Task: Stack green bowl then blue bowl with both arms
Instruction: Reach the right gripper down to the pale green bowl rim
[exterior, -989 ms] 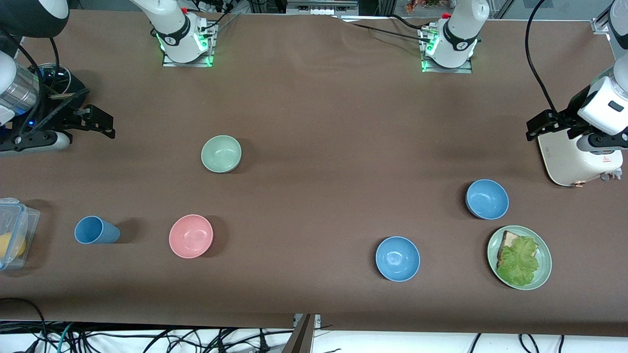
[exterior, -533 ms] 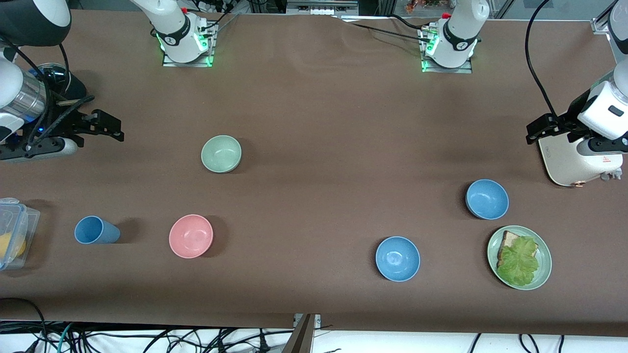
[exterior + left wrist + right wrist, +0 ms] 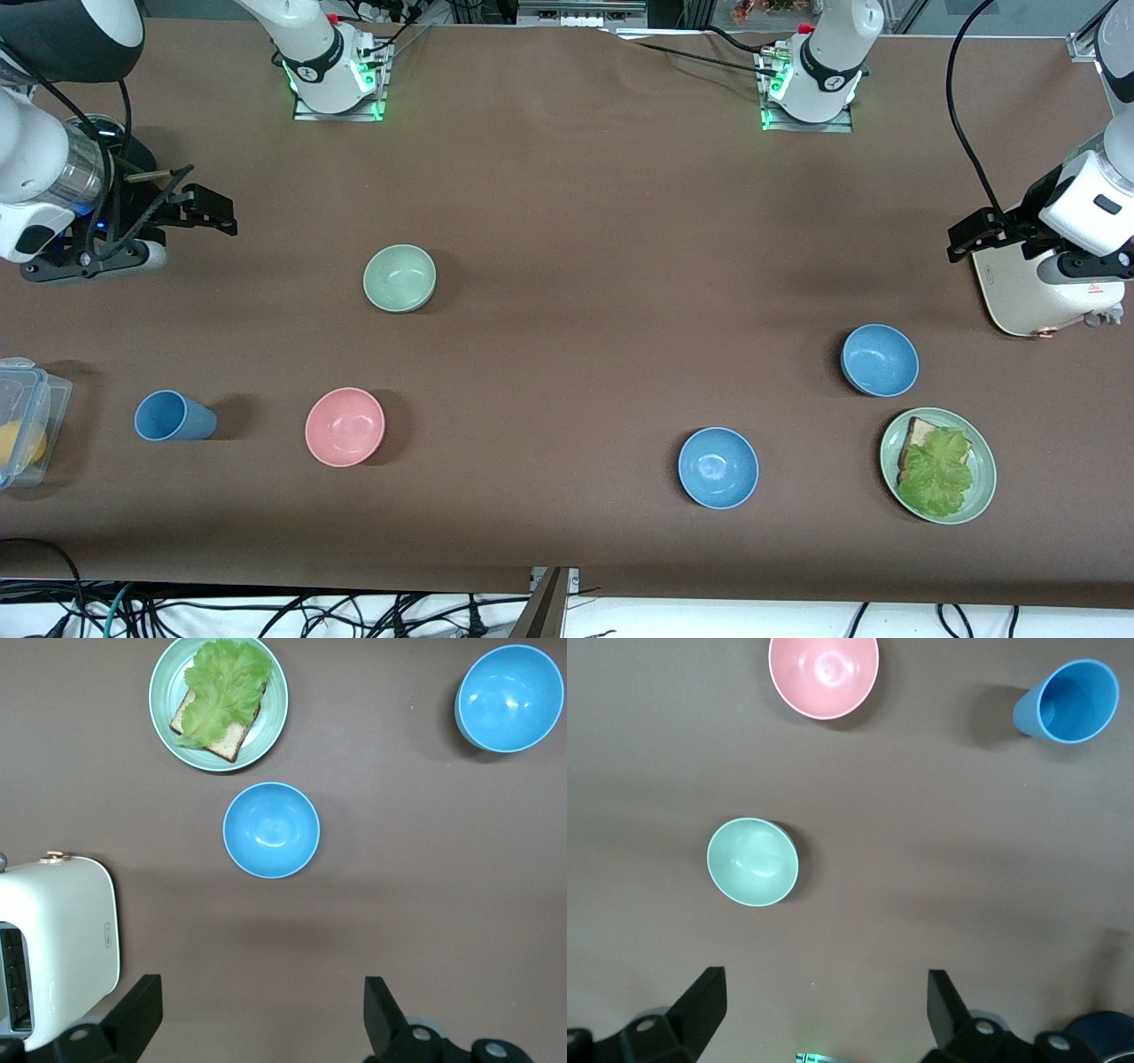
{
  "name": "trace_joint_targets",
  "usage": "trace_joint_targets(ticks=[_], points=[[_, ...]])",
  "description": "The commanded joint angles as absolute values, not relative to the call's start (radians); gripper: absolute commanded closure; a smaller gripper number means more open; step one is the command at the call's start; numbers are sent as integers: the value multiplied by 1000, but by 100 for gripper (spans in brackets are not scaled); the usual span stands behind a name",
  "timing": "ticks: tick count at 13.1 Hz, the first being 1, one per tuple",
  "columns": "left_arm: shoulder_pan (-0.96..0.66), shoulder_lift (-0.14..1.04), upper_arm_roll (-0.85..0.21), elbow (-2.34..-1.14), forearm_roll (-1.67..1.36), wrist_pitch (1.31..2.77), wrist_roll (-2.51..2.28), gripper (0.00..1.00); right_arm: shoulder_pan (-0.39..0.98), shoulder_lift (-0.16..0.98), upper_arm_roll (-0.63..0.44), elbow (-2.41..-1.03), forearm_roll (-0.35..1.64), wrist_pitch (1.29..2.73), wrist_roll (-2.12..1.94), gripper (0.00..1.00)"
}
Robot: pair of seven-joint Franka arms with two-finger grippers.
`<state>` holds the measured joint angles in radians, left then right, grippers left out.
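Note:
The green bowl sits upright and empty on the brown table; it also shows in the right wrist view. Two blue bowls stand toward the left arm's end: one next to the toaster, the other nearer the front camera. My right gripper is open and empty over bare table at the right arm's end, apart from the green bowl. My left gripper is open and empty over bare table beside the toaster.
A pink bowl and a blue cup stand nearer the front camera than the green bowl. A green plate holds bread and lettuce. A white toaster and a clear container stand at the table's ends.
My right gripper has moved a little toward the green bowl's side of the table and toward the bases. My left gripper has barely shifted. The bowls have not moved.

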<state>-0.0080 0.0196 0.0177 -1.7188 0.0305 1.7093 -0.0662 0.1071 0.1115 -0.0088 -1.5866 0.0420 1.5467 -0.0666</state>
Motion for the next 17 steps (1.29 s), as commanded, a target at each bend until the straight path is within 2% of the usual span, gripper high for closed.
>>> trace_joint_targets(ticks=[1, 4, 9, 11, 14, 17], points=[[-6, 32, 20, -1690, 12, 1697, -60, 0, 109, 51, 6, -1748, 40, 1659, -60, 0], [-6, 31, 20, -1690, 12, 1697, -60, 0, 109, -9, 50, -2019, 40, 1912, 17, 0], [-6, 31, 20, -1690, 12, 1697, -60, 0, 110, 44, 90, -2270, 43, 2282, 83, 1], [-6, 31, 20, -1690, 12, 1697, -61, 0, 110, 104, 101, -2319, 61, 2403, 95, 1], [-11, 32, 18, -1690, 12, 1697, -61, 0, 112, 192, 144, -2339, 61, 2512, 158, 1], [-9, 32, 18, -1690, 12, 1697, -61, 0, 112, 273, 170, -2391, 61, 2699, 181, 2]])
